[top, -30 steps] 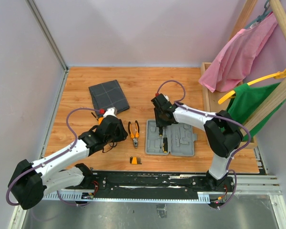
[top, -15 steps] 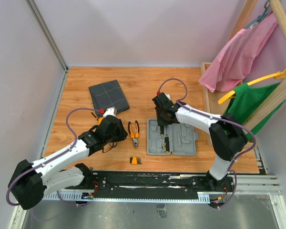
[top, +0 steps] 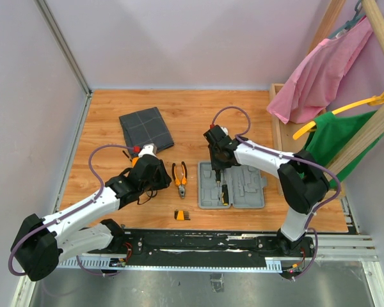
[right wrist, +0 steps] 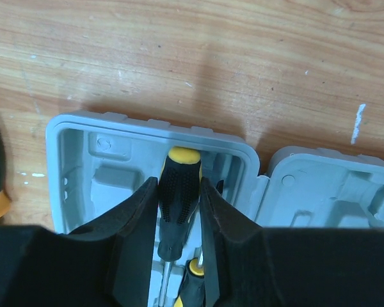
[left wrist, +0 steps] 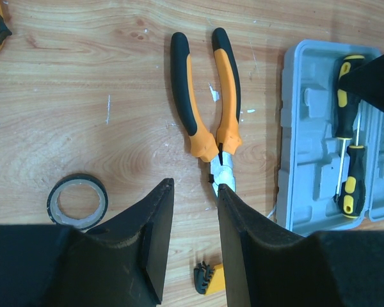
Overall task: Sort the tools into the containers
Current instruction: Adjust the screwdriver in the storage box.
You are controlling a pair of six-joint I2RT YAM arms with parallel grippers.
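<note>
Wooden tabletop [top: 243,115] between two arms: the right gripper [right wrist: 178,184] is clamped on the handle of a black-and-yellow screwdriver [right wrist: 181,160] lying in the left half of the open grey case [right wrist: 83,160], beside a second screwdriver [left wrist: 349,182]. The left gripper [left wrist: 193,189] hangs, jaws apart, just left of the orange-and-black pliers [left wrist: 205,96], which lie on the wood between the case and a black tape ring [left wrist: 77,201].

Wood-grain tabletop [top: 243,115] is enclosed by pale lilac walls [top: 179,38] at back & left. At right, a wooden rack [top: 379,25] is hung w/ pink garment [top: 326,70] & green garment [top: 336,137] on yellow hanger [top: 353,106]. Evenly lit.
</note>
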